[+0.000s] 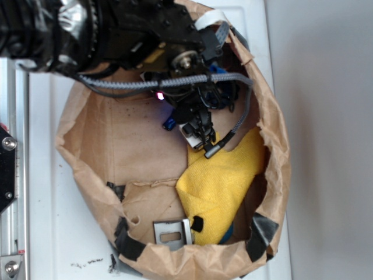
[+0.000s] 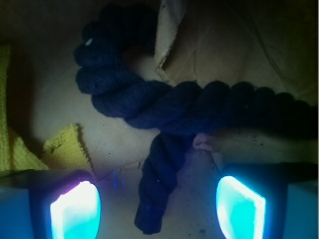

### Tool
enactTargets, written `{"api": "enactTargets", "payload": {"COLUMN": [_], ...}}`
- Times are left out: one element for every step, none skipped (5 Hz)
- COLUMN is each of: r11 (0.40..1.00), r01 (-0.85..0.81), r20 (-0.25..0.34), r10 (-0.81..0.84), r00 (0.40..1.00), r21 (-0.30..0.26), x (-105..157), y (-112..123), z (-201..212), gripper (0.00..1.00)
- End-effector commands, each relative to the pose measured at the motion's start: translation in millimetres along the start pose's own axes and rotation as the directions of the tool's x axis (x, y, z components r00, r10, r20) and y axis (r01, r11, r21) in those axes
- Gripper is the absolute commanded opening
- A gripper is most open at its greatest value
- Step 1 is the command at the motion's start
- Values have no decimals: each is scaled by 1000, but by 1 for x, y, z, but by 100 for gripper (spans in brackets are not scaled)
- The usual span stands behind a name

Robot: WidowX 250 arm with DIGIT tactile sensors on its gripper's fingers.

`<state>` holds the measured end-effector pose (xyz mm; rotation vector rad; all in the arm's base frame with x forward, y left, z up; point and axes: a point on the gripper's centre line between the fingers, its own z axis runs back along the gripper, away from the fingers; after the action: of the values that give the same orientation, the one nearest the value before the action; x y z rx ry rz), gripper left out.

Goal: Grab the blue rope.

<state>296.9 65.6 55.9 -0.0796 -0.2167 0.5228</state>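
Between your gripper (image 2: 158,204) fingers, which stand apart at 7 and 5 o'clock in the wrist view with glowing cyan pads (image 2: 76,211), hangs one loose end of the blue rope (image 2: 199,107), so the jaws appear placed to straddle it before closing. Note that the rope is thick, dark navy and tightly twisted: its main run crosses the frame from 3 o'clock and curls up towards 11 o'clock over creased brown paper. Beyond it, the fuzzy yellow cloth (image 1: 224,175) lies at 5 o'clock inside the crumpled paper bag (image 1: 93,151), and a grey braided cable (image 1: 134,83) crosses the arm.
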Motion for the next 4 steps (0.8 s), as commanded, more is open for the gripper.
{"api": "enactTargets", "payload": {"r11": [1000,1000,1000,999], "r01": [-11,-11,-11,13], "r20": [61,61,61,74], "r10": [10,10,10,-10], "r00": [998,998,998,997], "r21": [12,12,12,-40], "x": [15,15,15,9], "y": [2,2,2,0], "z": [22,22,22,21], "gripper": [100,100,100,100]}}
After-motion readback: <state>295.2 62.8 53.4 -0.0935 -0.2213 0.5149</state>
